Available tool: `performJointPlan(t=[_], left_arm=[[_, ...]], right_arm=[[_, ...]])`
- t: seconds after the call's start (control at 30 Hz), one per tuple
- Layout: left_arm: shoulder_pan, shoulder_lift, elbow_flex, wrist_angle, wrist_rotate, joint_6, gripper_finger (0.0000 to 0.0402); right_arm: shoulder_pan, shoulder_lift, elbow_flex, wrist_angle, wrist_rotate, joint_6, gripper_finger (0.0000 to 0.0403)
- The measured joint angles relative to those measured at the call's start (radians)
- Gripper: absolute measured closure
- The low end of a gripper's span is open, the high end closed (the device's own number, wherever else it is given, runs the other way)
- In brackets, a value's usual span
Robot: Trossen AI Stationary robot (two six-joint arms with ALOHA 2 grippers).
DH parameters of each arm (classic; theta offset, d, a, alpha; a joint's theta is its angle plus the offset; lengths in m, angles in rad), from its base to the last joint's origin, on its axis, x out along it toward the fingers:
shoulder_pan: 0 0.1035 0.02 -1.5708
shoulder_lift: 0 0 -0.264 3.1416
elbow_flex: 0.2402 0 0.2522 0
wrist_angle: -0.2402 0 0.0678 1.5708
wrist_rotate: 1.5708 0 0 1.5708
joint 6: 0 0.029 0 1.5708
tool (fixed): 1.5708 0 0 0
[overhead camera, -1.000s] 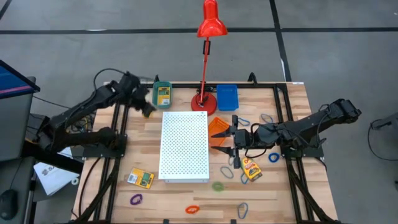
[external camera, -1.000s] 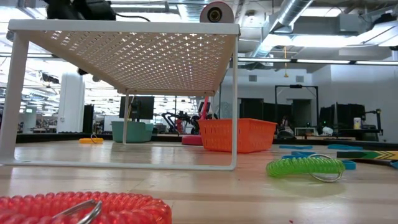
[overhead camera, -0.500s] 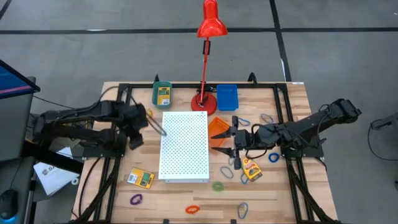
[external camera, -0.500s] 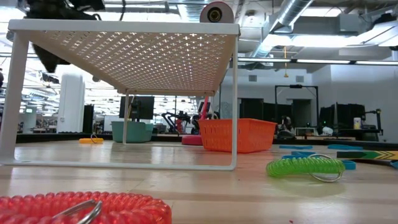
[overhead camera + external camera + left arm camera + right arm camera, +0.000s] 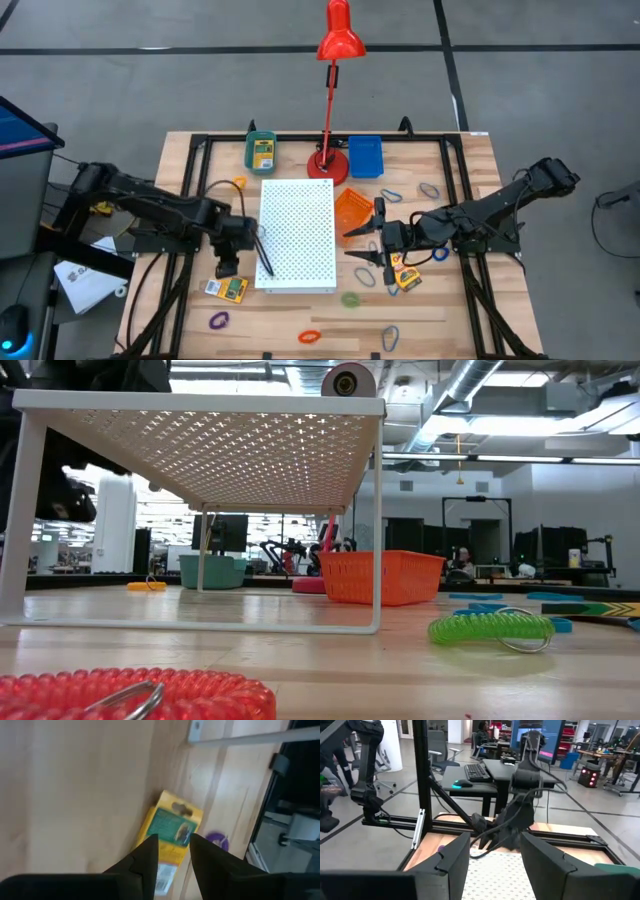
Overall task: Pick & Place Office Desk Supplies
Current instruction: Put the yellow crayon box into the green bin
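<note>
Printed yellow-and-green box (image 5: 167, 837), lettering too blurred to read, no other legible text

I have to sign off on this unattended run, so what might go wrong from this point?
1. The left gripper hovers open over the printed box, close beside the white shelf's leg; coming down, it may clip the shelf.
2. The box lies skewed to the fingers, so it may twist or slip.
3. The right gripper, open and empty, hangs near the orange basket and could nudge it.

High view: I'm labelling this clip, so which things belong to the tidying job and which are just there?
Job:
- printed box beneath the left gripper
- box by the right gripper
- purple loop
- green loop

Just there:
- red lamp
- white perforated board
</note>
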Motion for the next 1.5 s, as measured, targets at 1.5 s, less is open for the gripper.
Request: performJointPlan(t=[1.5], left_arm=[[-0.882, 0.192, 0.112, 0.493, -0.637, -0.700, 0.0275]], right_arm=[[0.051, 0.000, 0.000, 0.059, 0.003, 0.003, 0.0233]])
